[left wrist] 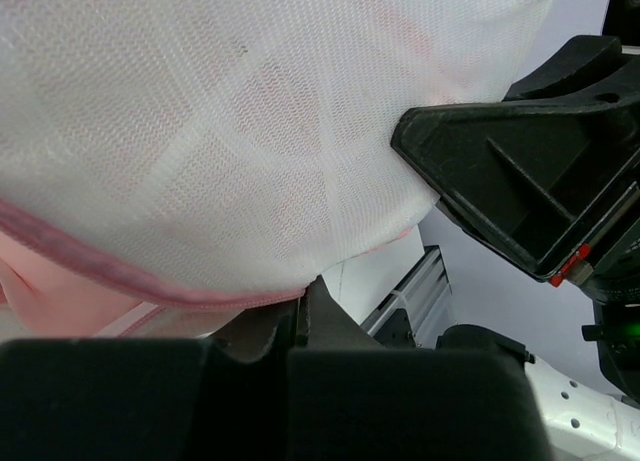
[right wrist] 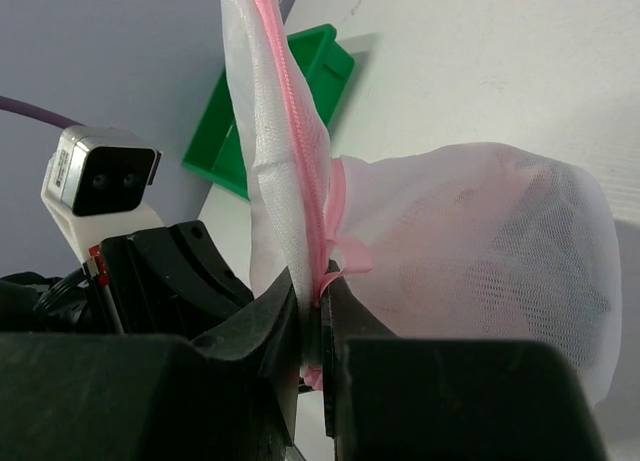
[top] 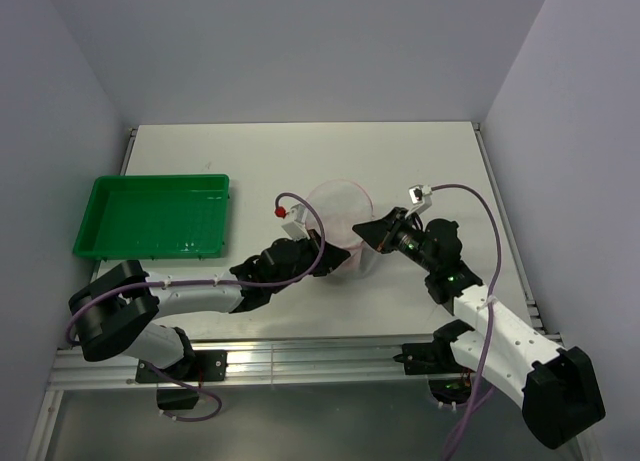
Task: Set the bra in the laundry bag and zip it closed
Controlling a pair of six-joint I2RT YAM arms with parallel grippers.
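The laundry bag [top: 338,213], white mesh with pink zipper trim, hangs lifted between both grippers at the table's middle. My left gripper [top: 322,253] is shut on the bag's pink rim [left wrist: 150,281], with its fingertips [left wrist: 318,311] pinching the edge from below. My right gripper [top: 372,232] is shut on the pink zipper [right wrist: 300,131] at its ribbon pull [right wrist: 345,253]. The mesh body [right wrist: 480,241] bulges to the right of those fingers in the right wrist view. A pale pink shape [left wrist: 290,111] shows through the mesh, apparently the bra inside. The right gripper [left wrist: 520,181] presses against the bag in the left wrist view.
A green plastic tray [top: 155,216] sits at the left of the table, and shows behind the bag in the right wrist view [right wrist: 300,71]. White walls enclose the table at the back and sides. An aluminium rail [top: 300,356] runs along the near edge.
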